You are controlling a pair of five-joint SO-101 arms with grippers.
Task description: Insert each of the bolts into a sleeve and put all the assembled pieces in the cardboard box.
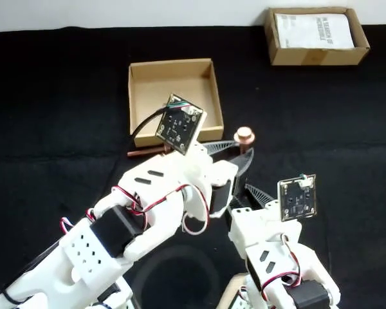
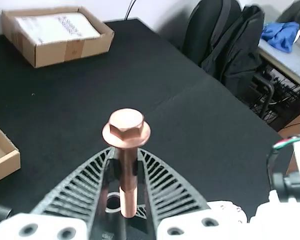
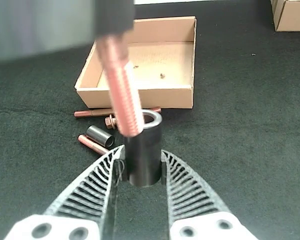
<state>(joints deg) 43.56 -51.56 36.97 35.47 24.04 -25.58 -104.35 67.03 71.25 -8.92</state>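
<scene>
Bolt (image 2: 126, 127): held by left hand (image 2: 126, 152), tip at rim.
Sleeve (image 3: 144, 135): gripped by right hand (image 3: 142, 150).
Next: insertion; tip to be centred, lowered.

Black counter (image 1: 64, 96): cardboard box (image 1: 167, 90) near the middle, loose bolts (image 3: 92, 113) and a sleeve (image 3: 100, 135) just beside it, second box (image 1: 315, 56) at the far-right corner.

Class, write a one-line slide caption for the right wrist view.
Right hand grips an upright sleeve, a bolt tip at its rim; open box behind.
</scene>
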